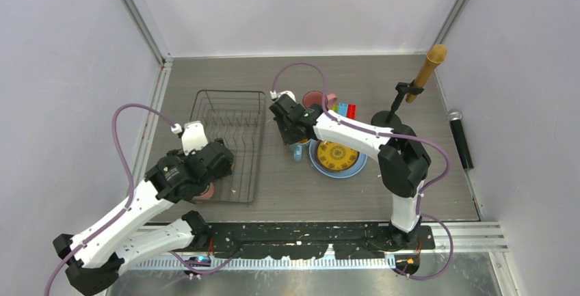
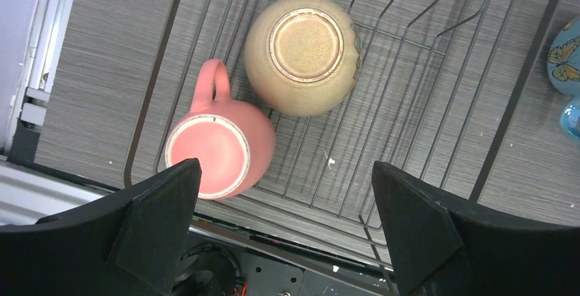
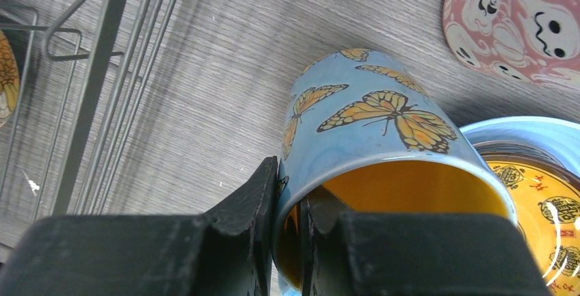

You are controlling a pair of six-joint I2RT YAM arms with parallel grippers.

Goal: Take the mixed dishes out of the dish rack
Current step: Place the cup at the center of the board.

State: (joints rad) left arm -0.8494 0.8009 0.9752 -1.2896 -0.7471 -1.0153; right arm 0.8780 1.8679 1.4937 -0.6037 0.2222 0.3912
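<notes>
Right jaws pinch the blue mug [image 3: 369, 132] by its rim for a firm carry; left jaws hang spread over the pink cup [image 2: 219, 147], lower left in the rack [image 2: 506, 98], likely ready to grab.

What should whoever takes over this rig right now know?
Left gripper: open, above the near end of the rack.
Right gripper: shut on the rim of the blue mug, beside the blue plate.
Done: yellow plate on the blue plate and pink patterned mug, out on the table right of the rack.
To do: set the blue mug down. The pink cup and beige bowl sit upside down in the rack.
</notes>
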